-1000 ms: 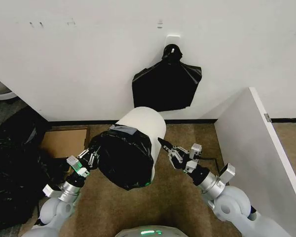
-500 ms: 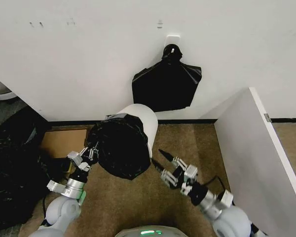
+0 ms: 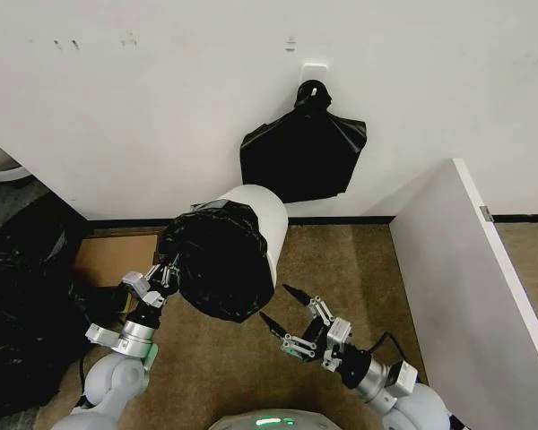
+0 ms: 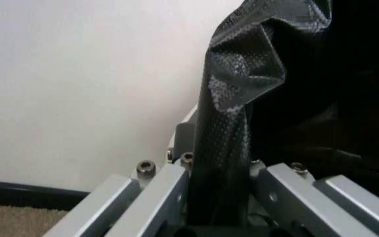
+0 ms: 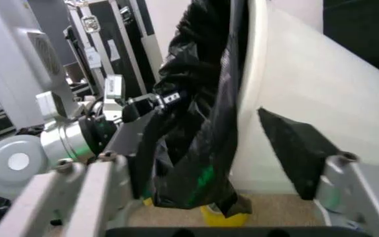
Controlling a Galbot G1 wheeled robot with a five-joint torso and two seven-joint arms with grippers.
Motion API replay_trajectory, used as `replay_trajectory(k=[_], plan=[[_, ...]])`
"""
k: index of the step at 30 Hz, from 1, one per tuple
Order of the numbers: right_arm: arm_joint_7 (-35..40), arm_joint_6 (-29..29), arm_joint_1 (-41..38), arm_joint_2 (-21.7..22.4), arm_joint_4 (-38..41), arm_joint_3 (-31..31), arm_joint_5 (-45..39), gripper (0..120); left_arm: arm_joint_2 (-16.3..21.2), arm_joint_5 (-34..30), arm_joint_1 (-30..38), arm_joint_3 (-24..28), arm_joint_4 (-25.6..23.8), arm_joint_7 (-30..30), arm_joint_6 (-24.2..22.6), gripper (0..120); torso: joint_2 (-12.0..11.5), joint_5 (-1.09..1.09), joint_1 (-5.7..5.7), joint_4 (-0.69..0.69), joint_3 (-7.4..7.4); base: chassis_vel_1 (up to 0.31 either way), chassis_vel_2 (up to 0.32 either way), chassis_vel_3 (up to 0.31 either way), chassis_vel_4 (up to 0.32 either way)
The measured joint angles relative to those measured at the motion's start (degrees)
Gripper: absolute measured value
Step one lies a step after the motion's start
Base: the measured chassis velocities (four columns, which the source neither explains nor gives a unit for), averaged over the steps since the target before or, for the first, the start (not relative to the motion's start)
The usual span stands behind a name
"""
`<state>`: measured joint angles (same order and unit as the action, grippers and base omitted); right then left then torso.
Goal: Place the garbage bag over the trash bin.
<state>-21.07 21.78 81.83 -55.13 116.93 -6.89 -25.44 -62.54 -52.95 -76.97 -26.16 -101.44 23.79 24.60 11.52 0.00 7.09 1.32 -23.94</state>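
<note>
I see the garbage bag (image 3: 220, 269) as thin black plastic, glossy and creased; close to my left gripper (image 4: 217, 197) its film shows a fine dotted texture. The trash bin (image 3: 262, 219) looks like smooth white plastic with a soft sheen. My left gripper's fingers (image 4: 156, 197) are brushed bare metal with small screw heads. The floor (image 3: 341, 269) looks like rough brown carpet, the wall (image 3: 161, 90) matt white.
</note>
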Motion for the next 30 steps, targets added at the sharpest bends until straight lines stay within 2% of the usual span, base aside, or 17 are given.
replay_trajectory(k=[2,6,9,15,30], plan=[[0.3,-0.1,-0.1,0.0,0.0,0.0,0.1,51,0.0,0.0,0.0,0.0,-0.1,0.0,0.0,1,0.0,0.0,0.0,0.0,0.0,0.0,0.0,0.0,0.0],[0.7,-0.3,-0.2,-0.1,-0.1,0.1,0.1,33,0.0,-0.2,-0.1,0.0,-0.3,0.1,0.0,1,0.0,0.0,0.0,0.0,0.0,0.0,0.0,0.0,0.0],[0.7,-0.4,-0.2,-0.2,0.1,0.1,0.0,26,0.0,-0.2,-0.1,0.0,-0.4,0.1,0.0,1,0.0,0.0,0.0,0.0,0.0,0.0,0.0,0.0,0.0],[0.7,-0.5,-0.3,-0.3,0.5,0.1,0.1,2,-0.3,-0.3,-0.2,0.2,-0.8,0.1,-0.2,1,0.0,0.0,0.0,0.0,0.0,0.0,0.0,0.0,0.0],[2.8,-0.3,-0.4,-0.6,1.0,-0.1,0.3,0,-0.5,-1.2,-0.8,-0.1,-2.2,-0.1,-0.9,1,0.0,0.0,0.0,0.0,0.0,0.0,0.0,0.0,0.0]])
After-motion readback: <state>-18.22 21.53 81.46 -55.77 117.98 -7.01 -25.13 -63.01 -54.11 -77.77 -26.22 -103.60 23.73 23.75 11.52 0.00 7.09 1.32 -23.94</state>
